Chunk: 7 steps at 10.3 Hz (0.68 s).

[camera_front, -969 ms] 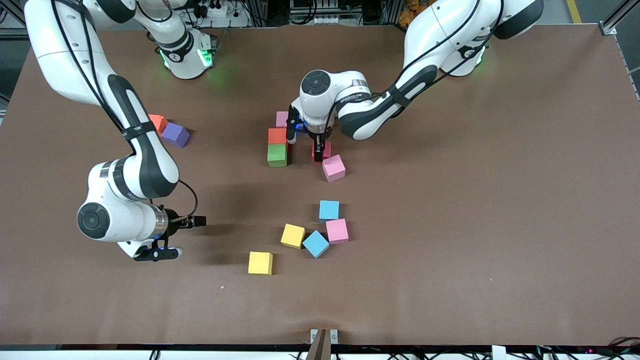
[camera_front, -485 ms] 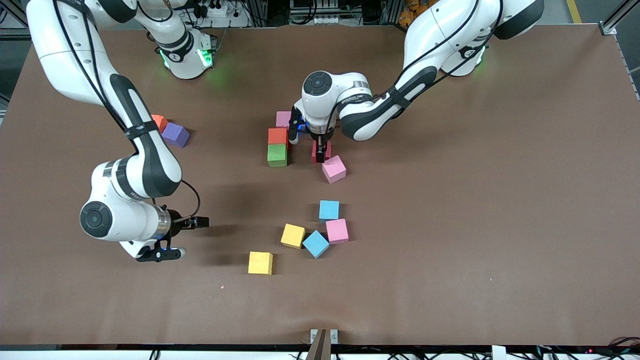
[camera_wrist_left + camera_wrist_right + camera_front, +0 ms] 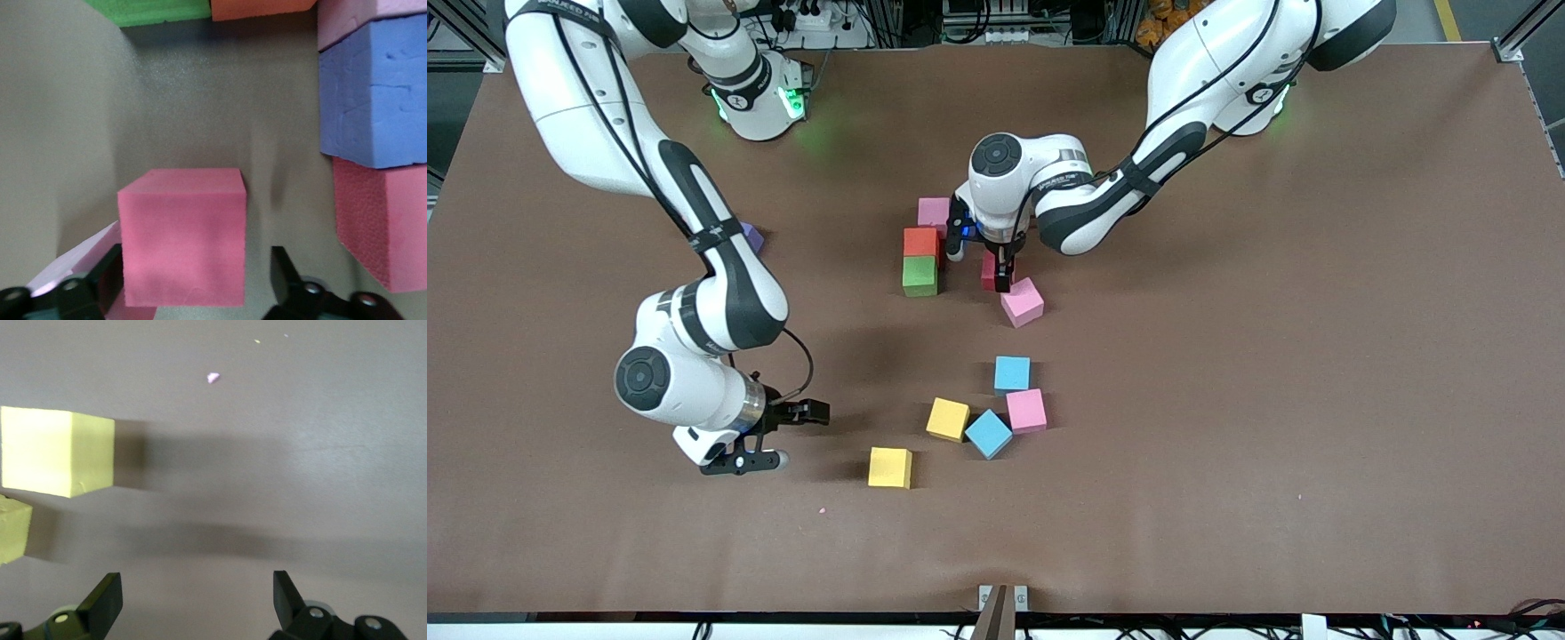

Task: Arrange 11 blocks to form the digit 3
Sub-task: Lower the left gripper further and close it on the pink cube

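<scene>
Brown desk, front view: left claw is down around the red block, just beside the green block and touching the tilted pink block; right claw moves towards the yellow block.

Left wrist view: fingers flank the red block, not yet pinching.

Right wrist view: right claw released, empty.

Judgement: clench squarely, centred; lift straight to avoid nudging neighbours.

table: brown mat | on it: loose blocks
</scene>
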Motion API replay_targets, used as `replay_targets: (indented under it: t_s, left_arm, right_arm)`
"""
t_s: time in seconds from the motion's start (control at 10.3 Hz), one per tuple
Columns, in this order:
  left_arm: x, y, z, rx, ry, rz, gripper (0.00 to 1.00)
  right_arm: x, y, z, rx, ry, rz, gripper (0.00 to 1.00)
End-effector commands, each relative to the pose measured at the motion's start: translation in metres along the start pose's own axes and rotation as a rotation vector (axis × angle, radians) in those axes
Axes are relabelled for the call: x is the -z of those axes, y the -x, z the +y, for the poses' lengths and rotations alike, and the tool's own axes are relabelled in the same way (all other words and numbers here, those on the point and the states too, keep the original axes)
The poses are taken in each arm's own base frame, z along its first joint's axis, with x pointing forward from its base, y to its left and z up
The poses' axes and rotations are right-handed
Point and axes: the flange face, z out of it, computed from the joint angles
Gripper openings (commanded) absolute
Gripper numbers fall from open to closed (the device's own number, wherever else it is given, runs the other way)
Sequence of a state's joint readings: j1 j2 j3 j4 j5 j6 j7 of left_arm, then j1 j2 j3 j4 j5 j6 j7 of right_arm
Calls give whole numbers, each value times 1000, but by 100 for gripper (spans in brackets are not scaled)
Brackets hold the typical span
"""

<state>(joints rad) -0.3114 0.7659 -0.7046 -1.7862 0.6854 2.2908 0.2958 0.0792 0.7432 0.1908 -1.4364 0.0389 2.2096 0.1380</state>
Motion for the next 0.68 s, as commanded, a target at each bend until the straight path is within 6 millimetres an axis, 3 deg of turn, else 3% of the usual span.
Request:
replay_targets:
  t_s: [0.0, 0.19, 0.29, 0.58]
  left_arm:
    - [0, 2, -5, -6, -26, 5, 66]
    - [1, 1, -4, 2, -20, 7, 55]
    - [2, 1, -5, 8, -20, 9, 44]
    - [10, -7, -8, 51, -30, 26, 38]
  right_arm:
    - [14, -10, 11, -36, -12, 31, 100]
    - [17, -12, 12, -23, -7, 38, 100]
    - [20, -14, 24, -22, 6, 42, 100]
    - [21, -11, 94, 60, 10, 0, 100]
